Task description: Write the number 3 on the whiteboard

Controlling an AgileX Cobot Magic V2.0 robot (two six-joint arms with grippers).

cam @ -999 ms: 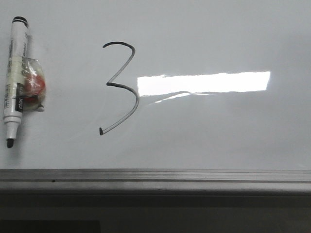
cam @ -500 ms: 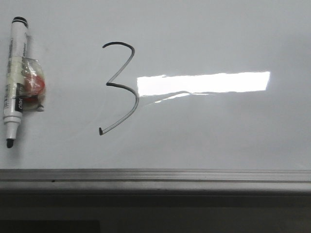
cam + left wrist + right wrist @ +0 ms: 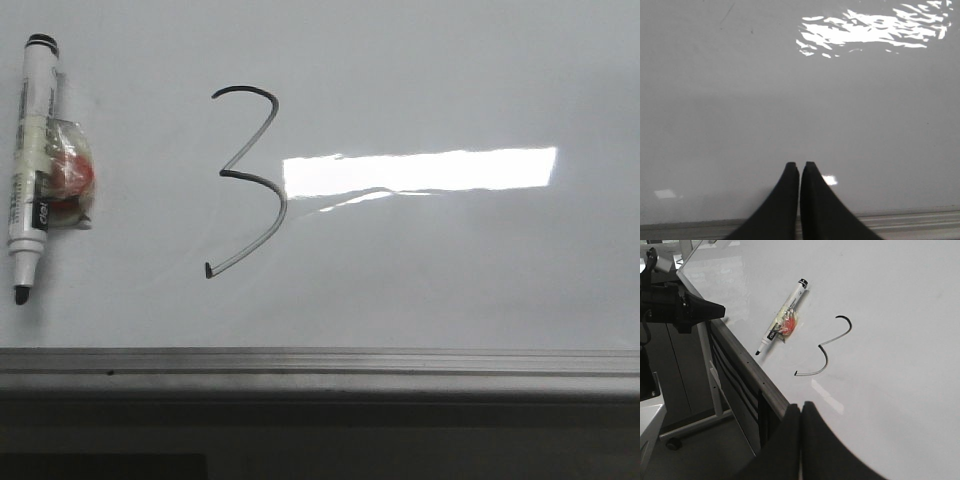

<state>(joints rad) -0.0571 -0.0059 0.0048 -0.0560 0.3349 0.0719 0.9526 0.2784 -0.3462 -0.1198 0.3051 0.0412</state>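
Note:
A black hand-drawn number 3 (image 3: 250, 180) stands on the whiteboard (image 3: 450, 270). It also shows in the right wrist view (image 3: 827, 347). A white marker (image 3: 30, 160) with a black tip lies uncapped on the board at the far left, a taped red-and-clear wad stuck to its side; the right wrist view shows the marker too (image 3: 782, 317). My left gripper (image 3: 799, 165) is shut and empty over bare board near the grey edge rail (image 3: 920, 220). My right gripper (image 3: 801, 406) is shut and empty at the board's near edge, apart from the 3. Neither gripper shows in the front view.
A bright rectangular light reflection (image 3: 420, 170) lies right of the 3. The grey metal rail (image 3: 320, 362) runs along the board's front edge. In the right wrist view the other arm (image 3: 675, 307) hovers beyond the board's edge, above the stand's legs and floor.

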